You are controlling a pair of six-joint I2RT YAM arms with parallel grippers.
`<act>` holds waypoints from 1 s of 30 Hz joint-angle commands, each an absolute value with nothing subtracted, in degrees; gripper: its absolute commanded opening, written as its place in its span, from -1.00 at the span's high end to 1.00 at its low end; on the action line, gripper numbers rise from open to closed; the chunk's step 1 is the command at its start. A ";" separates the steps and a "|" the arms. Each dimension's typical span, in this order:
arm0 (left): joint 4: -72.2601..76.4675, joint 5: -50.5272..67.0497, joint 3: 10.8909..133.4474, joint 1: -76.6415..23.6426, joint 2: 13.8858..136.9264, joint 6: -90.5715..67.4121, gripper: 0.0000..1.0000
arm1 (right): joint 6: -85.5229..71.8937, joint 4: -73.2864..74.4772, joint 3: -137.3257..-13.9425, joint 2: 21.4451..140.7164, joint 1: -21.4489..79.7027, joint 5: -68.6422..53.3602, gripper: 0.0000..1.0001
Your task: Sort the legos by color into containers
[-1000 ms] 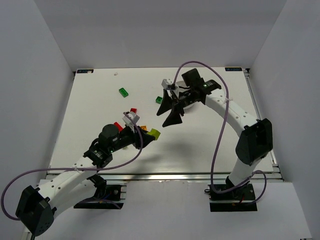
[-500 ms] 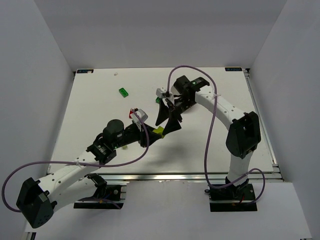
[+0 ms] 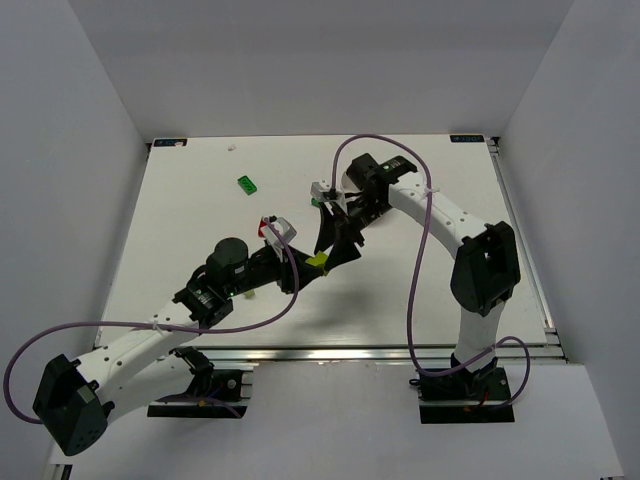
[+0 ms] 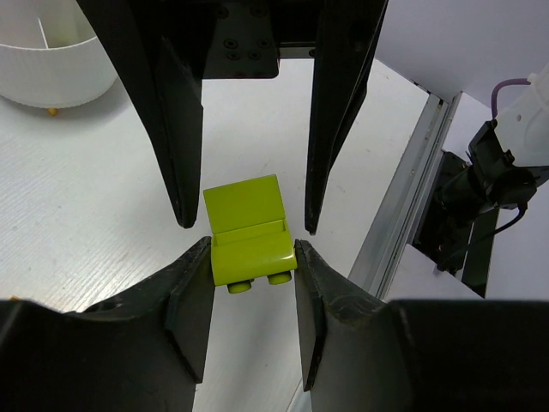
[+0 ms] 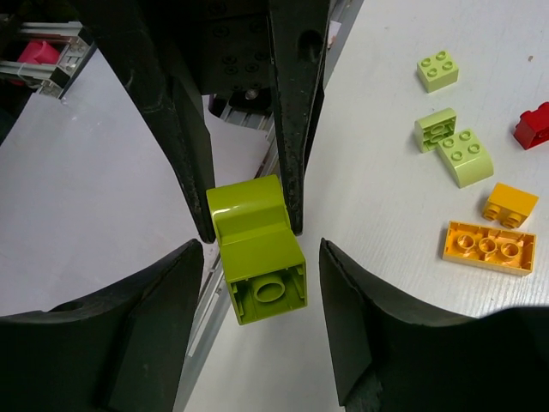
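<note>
My left gripper (image 4: 252, 246) is shut on a lime brick (image 4: 247, 227) and holds it above the table. It also shows in the top view (image 3: 303, 270), with the brick (image 3: 317, 261) at its tip. My right gripper (image 5: 260, 249) is open, its jaws standing on either side of the same lime brick (image 5: 257, 257) with a gap on each side. In the top view the right gripper (image 3: 336, 250) meets the left one mid-table. The white dish (image 4: 51, 60) shows in the left wrist view; the right arm hides it from above.
Loose bricks lie to the right in the right wrist view: lime ones (image 5: 437, 70) (image 5: 463, 156), orange ones (image 5: 487, 247) (image 5: 509, 204), a red one (image 5: 536, 124). From above, a dark green brick (image 3: 247, 184) and a red brick (image 3: 266, 222) lie on the table. The table's front rail (image 4: 403, 197) is close.
The left gripper carried the lime brick slightly right and up, and the right gripper came down slightly to straddle it. Over the last half second both arms barely moved.
</note>
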State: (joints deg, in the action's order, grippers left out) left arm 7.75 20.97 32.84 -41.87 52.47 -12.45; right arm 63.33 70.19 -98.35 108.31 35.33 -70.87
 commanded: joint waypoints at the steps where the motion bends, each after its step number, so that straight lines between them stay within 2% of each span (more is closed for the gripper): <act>1: 8.44 20.65 34.19 -42.27 51.77 -11.95 1.00 | 63.54 69.52 -98.26 108.02 35.60 -70.58 -0.20; 11: 7.30 20.48 33.84 -42.19 51.15 -11.69 1.00 | 66.35 72.76 -99.49 108.81 35.51 -70.23 0.02; 15: 6.77 20.39 33.49 -42.28 50.54 -11.69 1.00 | 68.82 74.79 -100.37 109.60 34.90 -70.31 0.26; 20: 5.80 20.13 33.14 -42.28 49.57 -11.60 1.00 | 69.70 74.88 -100.72 109.86 33.75 -70.05 0.31; 26: 3.78 19.78 33.05 -42.28 48.34 -11.16 1.00 | 70.22 74.79 -101.42 110.21 32.70 -69.35 0.46; 30: 2.73 19.69 32.96 -42.28 47.90 -10.99 1.00 | 70.31 74.79 -101.95 110.30 32.52 -68.82 0.70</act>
State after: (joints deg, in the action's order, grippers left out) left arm 4.03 19.92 32.71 -42.13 49.95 -11.97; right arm 69.23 73.63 -99.72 109.89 34.22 -70.54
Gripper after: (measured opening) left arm 0.480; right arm 0.441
